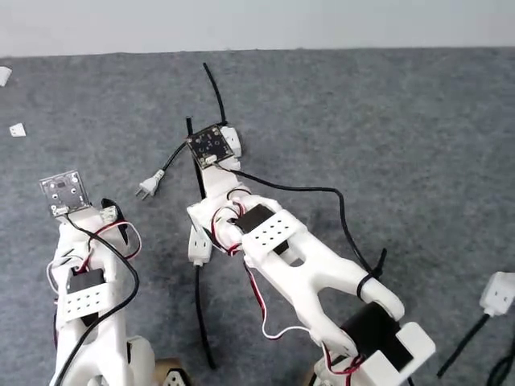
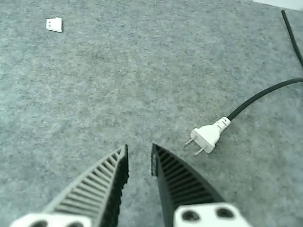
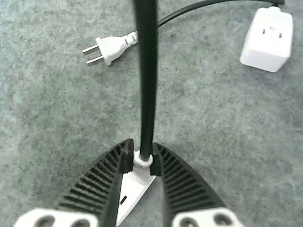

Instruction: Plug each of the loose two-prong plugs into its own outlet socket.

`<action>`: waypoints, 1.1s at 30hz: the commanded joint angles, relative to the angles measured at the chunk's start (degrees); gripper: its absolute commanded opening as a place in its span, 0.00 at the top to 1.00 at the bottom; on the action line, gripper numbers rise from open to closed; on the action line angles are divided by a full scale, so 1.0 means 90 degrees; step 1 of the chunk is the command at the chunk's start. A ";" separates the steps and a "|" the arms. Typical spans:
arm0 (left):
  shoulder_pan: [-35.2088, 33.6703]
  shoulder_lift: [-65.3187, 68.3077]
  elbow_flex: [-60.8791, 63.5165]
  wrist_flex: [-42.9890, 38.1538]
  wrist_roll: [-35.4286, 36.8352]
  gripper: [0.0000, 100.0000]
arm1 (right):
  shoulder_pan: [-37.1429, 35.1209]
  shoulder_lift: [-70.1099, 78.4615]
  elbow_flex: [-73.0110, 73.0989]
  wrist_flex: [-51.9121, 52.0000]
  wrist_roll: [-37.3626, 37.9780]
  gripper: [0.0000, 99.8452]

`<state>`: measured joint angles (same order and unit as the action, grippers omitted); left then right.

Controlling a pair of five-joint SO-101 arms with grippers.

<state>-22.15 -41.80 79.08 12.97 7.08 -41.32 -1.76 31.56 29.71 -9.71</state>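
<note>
The right gripper (image 3: 141, 146) is clamping a white outlet socket (image 3: 135, 187) at the collar where its black cable (image 3: 146, 71) is leaving the body, with the cable running straight out ahead over the grey carpet (image 3: 57, 109). Another white outlet socket (image 3: 267, 38) is lying face up farther ahead, off to one side of that cable and well apart from the held socket. A loose plug (image 2: 207, 137) is lying flat on the carpet near the left gripper (image 2: 139, 149), whose fingers are standing slightly parted over the carpet with nothing between them.

Both the plug and the held socket are looking light and rigid, small shells of smooth hard plastic that are likely to swivel between the ribbed pads under any side load. The cable is looking stiff and springy enough to be twisting a plug off line as it is carried. The thin prongs are probably the part most at risk of bending. The surest hold is likely across the flat sides of the body just behind the prongs, not on the collar or cord. The free socket block is looking light and unanchored, so it may be sliding away under the push unless braced
</note>
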 commanded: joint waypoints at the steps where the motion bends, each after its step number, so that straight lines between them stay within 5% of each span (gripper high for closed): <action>1: -0.0049 -0.0127 -0.0005 -0.0176 0.0029 0.92 | 0.0190 -0.0005 -0.0127 0.0034 -0.0049 0.99; 33: -0.0049 -0.0078 0.0015 -0.0166 -0.0361 0.92 | -0.0650 0.0298 0.0176 0.1167 0.1123 0.95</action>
<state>-22.15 -41.80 79.69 12.97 4.35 -45.71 -0.44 32.62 38.07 -0.40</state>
